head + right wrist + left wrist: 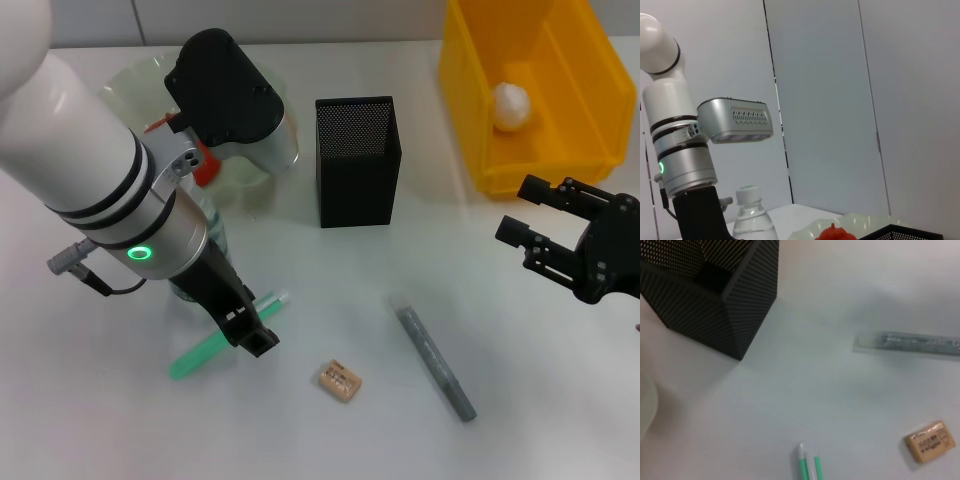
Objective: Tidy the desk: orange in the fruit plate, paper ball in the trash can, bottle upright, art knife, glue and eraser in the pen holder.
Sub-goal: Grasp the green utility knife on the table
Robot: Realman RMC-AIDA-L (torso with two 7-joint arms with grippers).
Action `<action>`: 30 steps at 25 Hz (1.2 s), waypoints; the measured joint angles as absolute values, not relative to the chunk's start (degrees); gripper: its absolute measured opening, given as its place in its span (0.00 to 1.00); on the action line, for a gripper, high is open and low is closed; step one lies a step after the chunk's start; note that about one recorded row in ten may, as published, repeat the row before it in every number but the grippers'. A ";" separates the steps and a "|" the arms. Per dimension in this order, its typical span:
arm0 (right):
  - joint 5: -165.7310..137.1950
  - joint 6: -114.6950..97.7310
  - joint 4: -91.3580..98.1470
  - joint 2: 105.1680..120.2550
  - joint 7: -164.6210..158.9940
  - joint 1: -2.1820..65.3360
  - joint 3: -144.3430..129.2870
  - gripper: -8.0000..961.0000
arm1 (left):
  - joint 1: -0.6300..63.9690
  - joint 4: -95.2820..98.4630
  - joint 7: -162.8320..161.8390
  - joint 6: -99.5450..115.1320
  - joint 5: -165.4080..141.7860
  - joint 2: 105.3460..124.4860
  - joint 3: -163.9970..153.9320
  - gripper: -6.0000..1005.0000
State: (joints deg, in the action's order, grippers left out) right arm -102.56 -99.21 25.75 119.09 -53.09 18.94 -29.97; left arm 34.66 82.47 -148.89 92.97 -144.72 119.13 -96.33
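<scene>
My left gripper [248,328] is low over the table, right at the middle of the green glue [198,357] stick, whose white tip [801,450] shows in the left wrist view. The tan eraser [339,381] and the grey art knife [435,362] lie on the table in front of the black mesh pen holder [357,160]. The bottle [752,220] stands upright, mostly hidden behind my left arm. The orange [835,233] sits in the fruit plate [262,158]. The paper ball [510,105] lies in the yellow trash can [478,120]. My right gripper [522,210] hovers open at the right, holding nothing.
My left arm covers much of the table's left side and part of the fruit plate. The pen holder stands mid-table, with the trash can at the back right. Bare white tabletop lies between the eraser, the art knife and my right gripper.
</scene>
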 joint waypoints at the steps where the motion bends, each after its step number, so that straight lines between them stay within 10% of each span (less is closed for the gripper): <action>1: -102.56 -99.20 25.75 119.09 -53.08 18.92 -29.97 0.60 | 34.66 82.47 -148.89 92.97 -144.72 119.13 -96.33 0.57; 30: -102.56 -99.58 25.31 119.11 -53.08 18.89 -29.97 0.60 | 33.53 80.31 -148.45 92.02 -145.72 119.09 -96.86 0.57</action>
State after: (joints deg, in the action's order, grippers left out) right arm -102.56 -99.58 25.31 119.11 -53.08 18.89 -29.97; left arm 33.53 80.31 -148.45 92.02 -145.72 119.09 -96.86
